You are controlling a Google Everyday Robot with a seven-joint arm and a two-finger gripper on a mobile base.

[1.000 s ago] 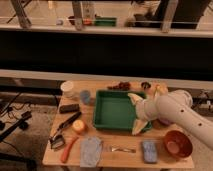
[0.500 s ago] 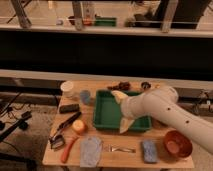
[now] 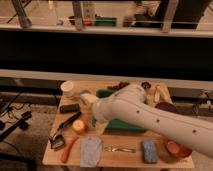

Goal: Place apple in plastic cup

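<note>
A dim room with a dark wall and a pale rail behind a small wooden desk point(image 3: 50, 159) crowded with things. The robot's thick white arm point(image 3: 150, 117) reaches in from the lower right and slants up to the left across the middle of the desk, covering most of a green tray point(image 3: 116, 125). Its gripper point(image 3: 90, 99) is at the arm's left end, above the back left part of the desk, just right of a white cup point(image 3: 67, 88). The jaws stand wide and hold nothing.

The apple point(image 3: 79, 126) lies on the desk, left of the tray and in front of the gripper, apart from it. It is round and yellow-orange with a reddish side, so it has no clear long axis; which way its stem points cannot be told. The white cup stands upright at the back left corner, well behind the apple.

Left of the apple lies a black brush point(image 3: 64, 132). Along the front edge are a long orange carrot-like thing point(image 3: 68, 149), a grey-blue cloth point(image 3: 91, 151), a fork point(image 3: 120, 149), a blue sponge point(image 3: 149, 151) and a red bowl point(image 3: 176, 149).
</note>
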